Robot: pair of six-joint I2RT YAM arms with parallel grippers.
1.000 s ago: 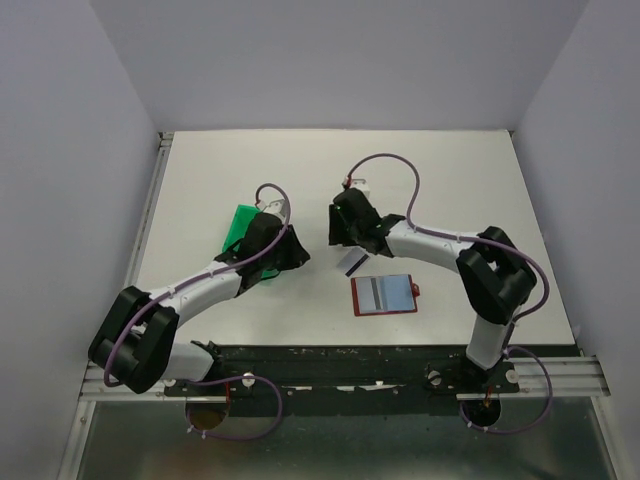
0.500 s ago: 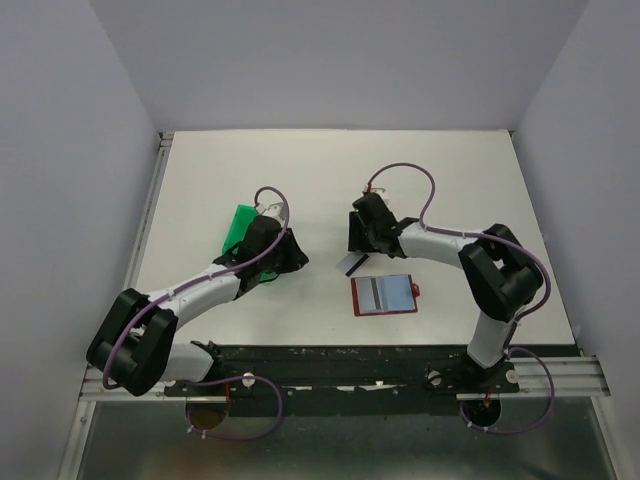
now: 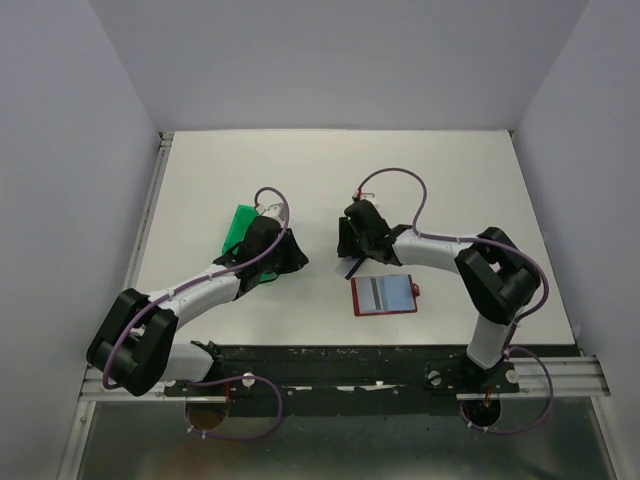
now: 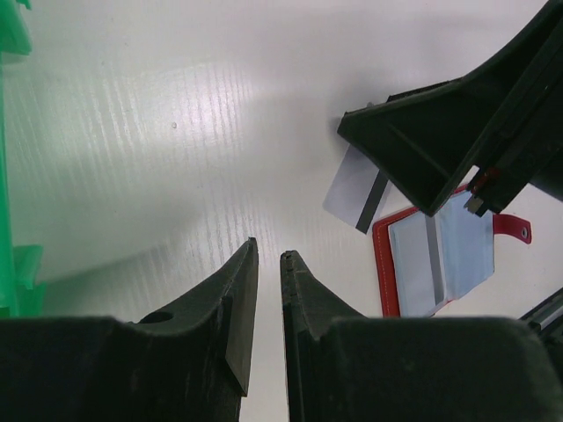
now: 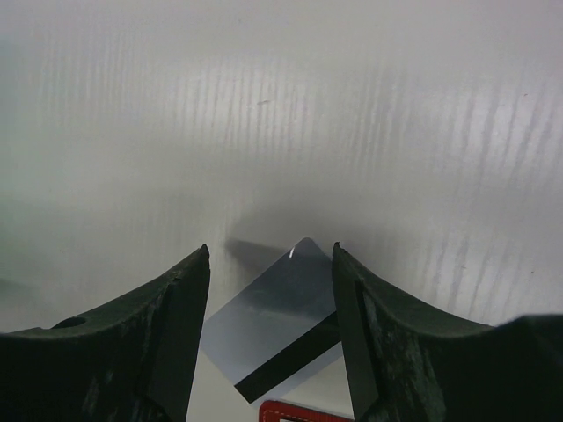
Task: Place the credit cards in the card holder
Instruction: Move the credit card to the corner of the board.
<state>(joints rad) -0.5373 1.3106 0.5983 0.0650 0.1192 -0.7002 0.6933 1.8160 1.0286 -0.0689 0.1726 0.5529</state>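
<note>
While the right pincer (image 5: 269, 255) hangs wide open over the white bench (image 5: 264, 88), a flat silver-grey, dark-striped credit card (image 5: 268, 321) lies between its jaws, long axis skewed across the gap. The open red folding card holder (image 3: 384, 294) lies just beside it, toward the near edge.

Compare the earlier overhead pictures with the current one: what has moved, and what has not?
The right gripper swung right, then came back toward the near edge over the loose credit card. Its open jaws now straddle the card, gripping nothing. The card looks unmoved. The card holder, the green tray and the left gripper stayed put.
</note>
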